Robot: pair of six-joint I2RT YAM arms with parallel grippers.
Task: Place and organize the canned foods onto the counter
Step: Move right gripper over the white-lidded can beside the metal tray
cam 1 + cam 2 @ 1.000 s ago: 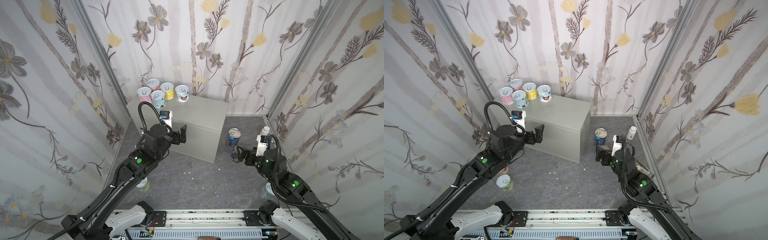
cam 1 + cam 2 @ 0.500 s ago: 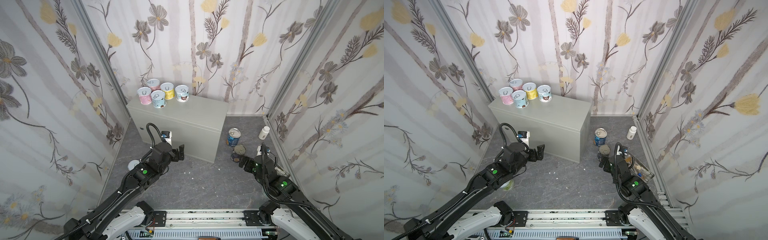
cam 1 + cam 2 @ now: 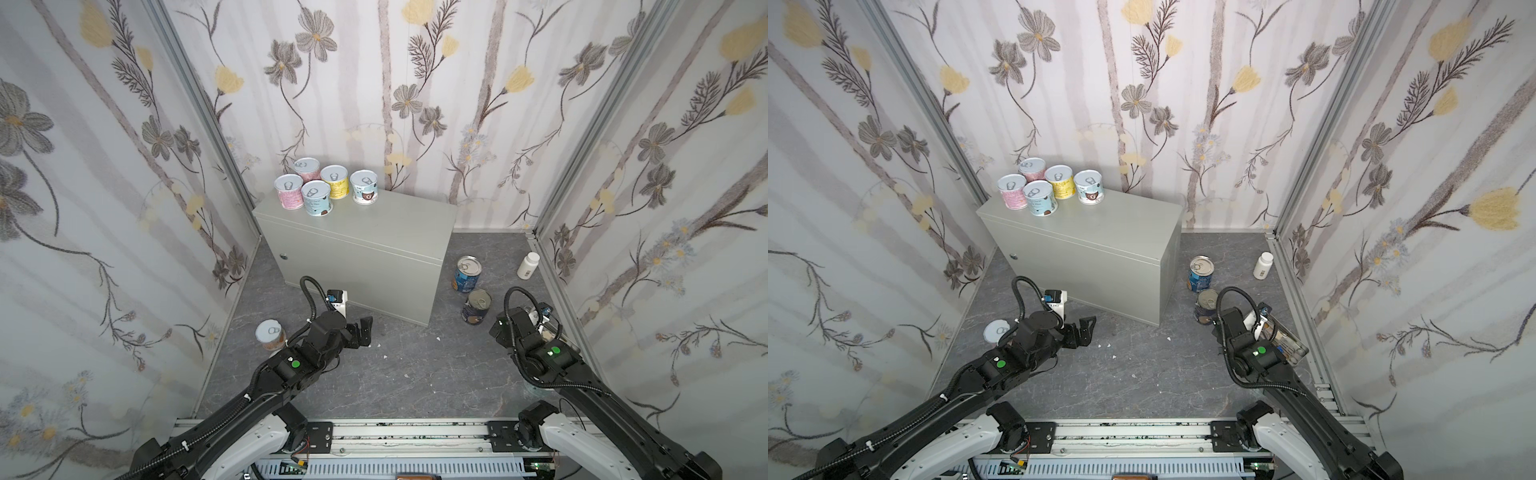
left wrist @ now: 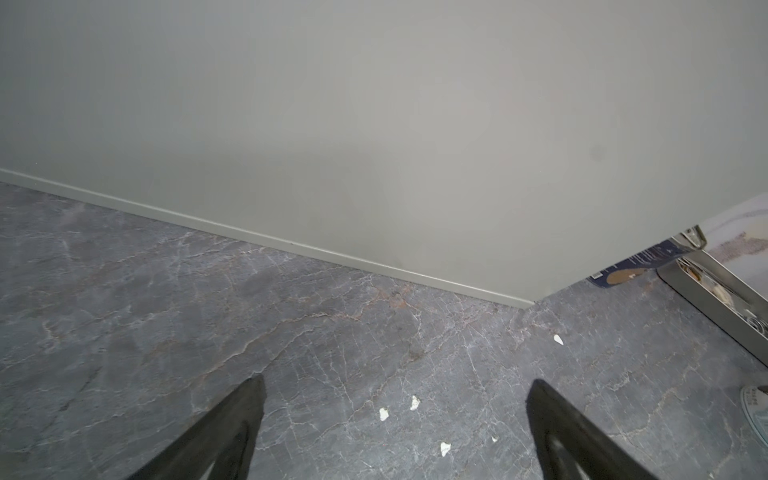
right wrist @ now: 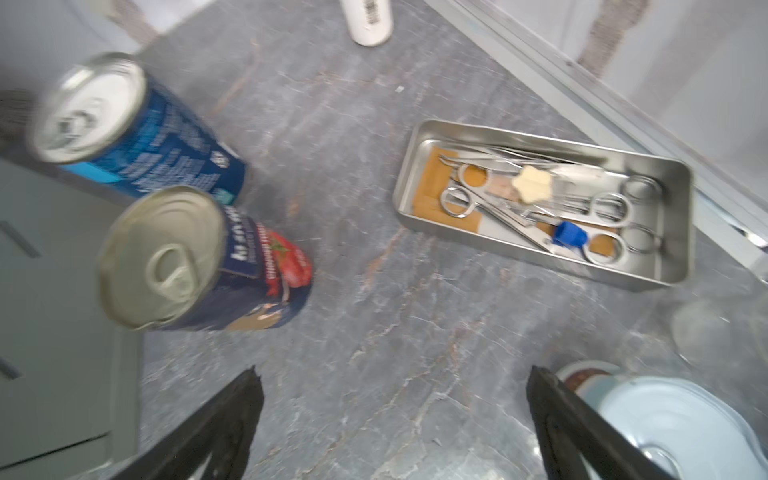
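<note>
Canned foods (image 3: pixel 316 198) partly on the floor (image 3: pixel 415 374), partly on the counter (image 3: pixel 374 224): nearest, a short pale-blue can (image 5: pixel 681 428) just beside the right gripper (image 5: pixel 395 374) and another short can (image 3: pixel 270 334) near the left gripper (image 3: pixel 359 332), both pairs of jaws spread wide and empty. Farther on, a navy can (image 3: pixel 477 306) and a blue can (image 3: pixel 466 273) upright off the counter's right end. Farthest, five short cans (image 3: pixel 1044 187) clustered at the counter's far left corner.
</note>
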